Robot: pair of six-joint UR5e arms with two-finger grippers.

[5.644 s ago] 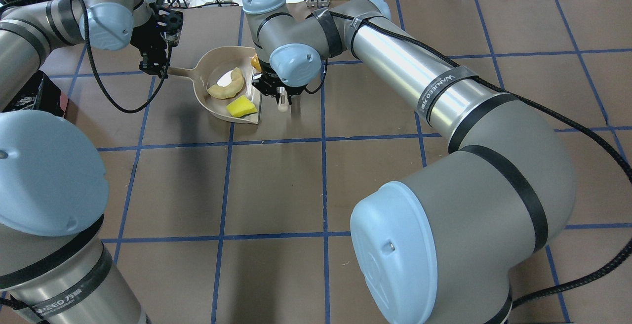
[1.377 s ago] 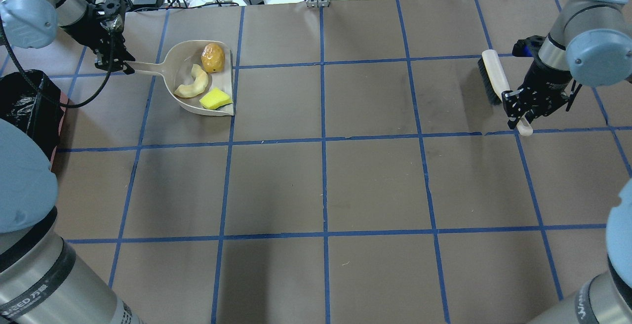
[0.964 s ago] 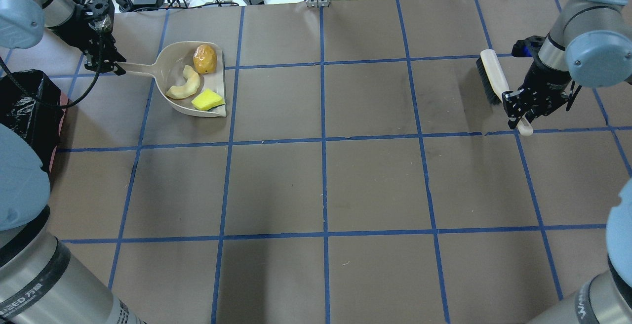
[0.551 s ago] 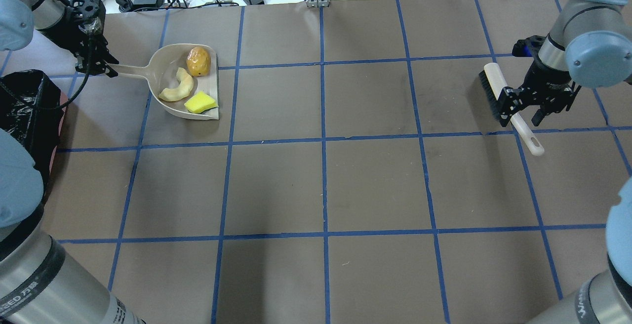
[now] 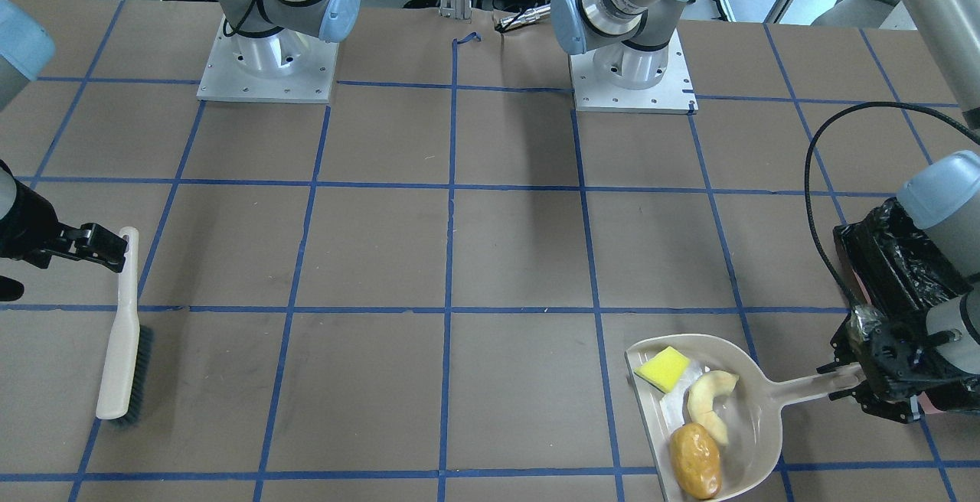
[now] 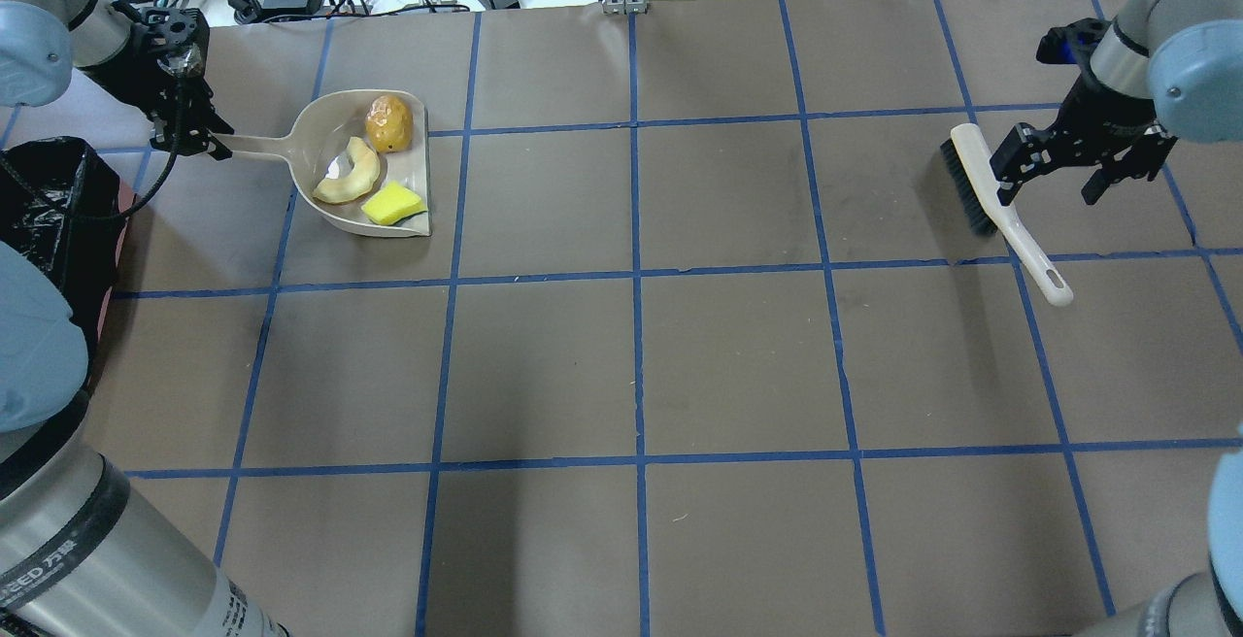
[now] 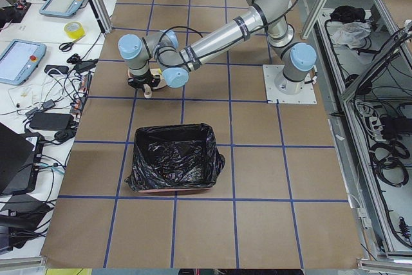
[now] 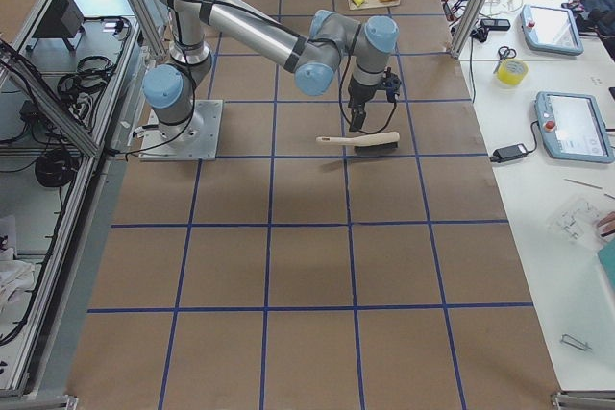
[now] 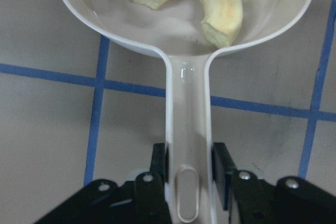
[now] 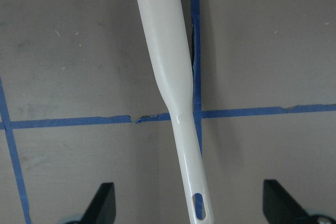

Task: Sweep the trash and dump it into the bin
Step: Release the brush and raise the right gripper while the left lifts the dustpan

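Observation:
The trash lies in a beige dustpan [image 6: 325,127]: a golden-brown potato lump [image 6: 389,121], a tan crescent piece [image 6: 350,174] and a yellow-green sponge [image 6: 393,204]. My left gripper [image 6: 189,137] is shut on the dustpan's handle [image 9: 189,129], with a finger pressed against each side. The bin [image 6: 49,200], pink and lined with a black bag, stands at the table's left edge, just beyond the left gripper [image 5: 857,387]. My right gripper [image 6: 1049,185] hangs open over a white brush [image 6: 981,181] that lies flat on the table at the far right.
Cables and electronic gear crowd the far edge of the table behind the dustpan. The brown mat with its blue tape grid [image 6: 636,278] stretches between the dustpan and the brush. From the left side, the bin [image 7: 174,165] shows a wide open mouth.
The right arm pulled away to the right with the brush, then opened and left it lying on the table. The left gripper has carried the loaded dustpan leftward, nearer the bin.

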